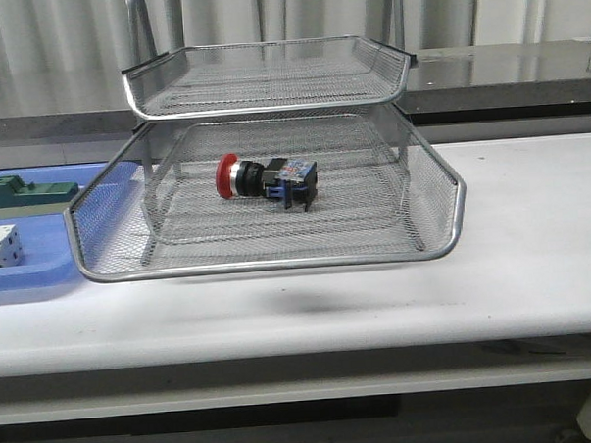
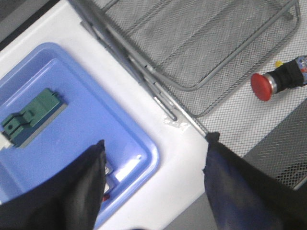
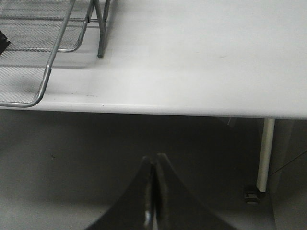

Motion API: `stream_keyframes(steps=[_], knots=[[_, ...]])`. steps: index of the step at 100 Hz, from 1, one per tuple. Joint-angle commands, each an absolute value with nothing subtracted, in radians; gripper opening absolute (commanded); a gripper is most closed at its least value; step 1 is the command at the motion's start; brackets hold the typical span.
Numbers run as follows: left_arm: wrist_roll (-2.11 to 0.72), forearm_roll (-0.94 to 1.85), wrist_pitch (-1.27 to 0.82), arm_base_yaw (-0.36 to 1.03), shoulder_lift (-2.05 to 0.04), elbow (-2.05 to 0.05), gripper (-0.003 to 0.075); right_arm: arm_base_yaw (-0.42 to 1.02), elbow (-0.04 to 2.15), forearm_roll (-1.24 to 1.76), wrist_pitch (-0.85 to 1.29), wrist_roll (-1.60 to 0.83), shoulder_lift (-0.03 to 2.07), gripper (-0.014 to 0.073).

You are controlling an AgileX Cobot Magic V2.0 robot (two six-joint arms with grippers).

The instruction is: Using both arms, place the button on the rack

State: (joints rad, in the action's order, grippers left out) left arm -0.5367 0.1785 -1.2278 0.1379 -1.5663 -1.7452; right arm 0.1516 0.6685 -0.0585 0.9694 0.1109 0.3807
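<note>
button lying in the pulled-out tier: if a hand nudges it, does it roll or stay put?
The button lies on its side on the rack mesh. Its round red cap and collar would probably let it pivot or roll a little. The boxy contact block likely stops a full roll. The mesh should add some grip, so sliding seems unlikely.

You are looking level across the table (image 1: 532, 250) at the rack (image 1: 277, 252) up close; the left wrist camera is looking down on its pulled-out tier (image 2: 268, 124) (image 3: 29, 72), the right one out past the table edge, with only a corner of that tier in view.
</note>
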Motion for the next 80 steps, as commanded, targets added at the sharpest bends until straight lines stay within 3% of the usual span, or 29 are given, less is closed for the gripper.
stream_keyframes(steps=[1, 37, 80], knots=[[-0.519, 0.215, -1.135, 0.104, -1.461, -1.691, 0.0427, 0.151, 0.701, -0.07, 0.913, 0.107, 0.385, -0.0071], [-0.509, 0.274, -0.738, 0.004, -1.083, -1.183, 0.0427, 0.151, 0.701, -0.07, 0.913, 0.107, 0.385, -0.0071], [-0.509, 0.335, -0.269, 0.003, -0.579, -0.59, 0.0427, 0.151, 0.701, -0.07, 0.913, 0.107, 0.385, -0.0071]])
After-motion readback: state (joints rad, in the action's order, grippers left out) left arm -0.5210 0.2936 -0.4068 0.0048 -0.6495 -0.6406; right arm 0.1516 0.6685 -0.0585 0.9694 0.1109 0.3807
